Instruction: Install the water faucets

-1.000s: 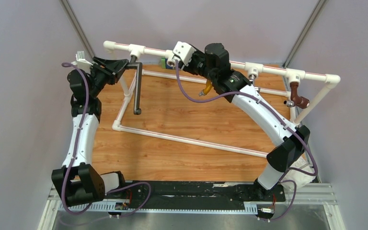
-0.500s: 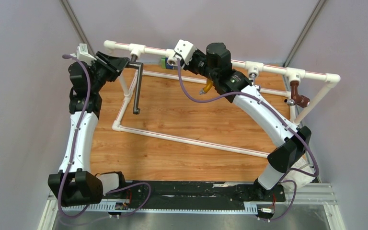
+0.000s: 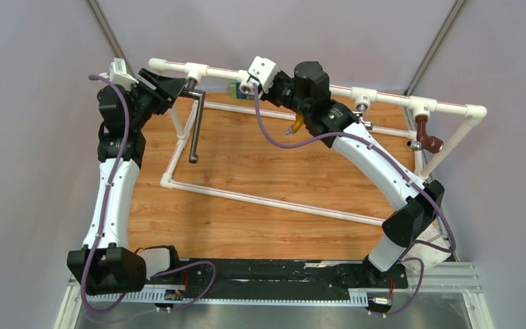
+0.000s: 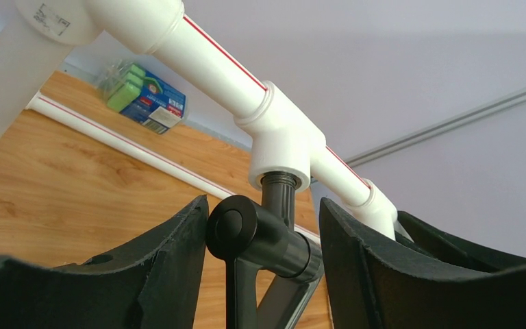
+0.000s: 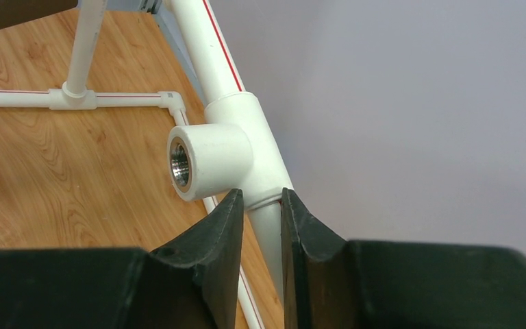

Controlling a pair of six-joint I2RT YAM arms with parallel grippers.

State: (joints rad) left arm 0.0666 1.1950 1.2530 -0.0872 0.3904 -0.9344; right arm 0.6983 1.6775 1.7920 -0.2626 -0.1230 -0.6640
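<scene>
Holding my right fingers [image 5: 212,247] nearly shut and empty in front of the top rail; dark faucet [image 4: 260,236] hangs threaded into the rail's tee [image 4: 284,147], left fingers [image 4: 171,267] apart astride its head, ready to twist.

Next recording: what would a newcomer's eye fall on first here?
A white pipe frame fills the wooden table, with a long dark faucet hanging from its top rail near the far-left corner. The left gripper brackets the faucet's cross handle, jaws open, while the right gripper is empty, close to the top rail beside an empty threaded tee.
</scene>
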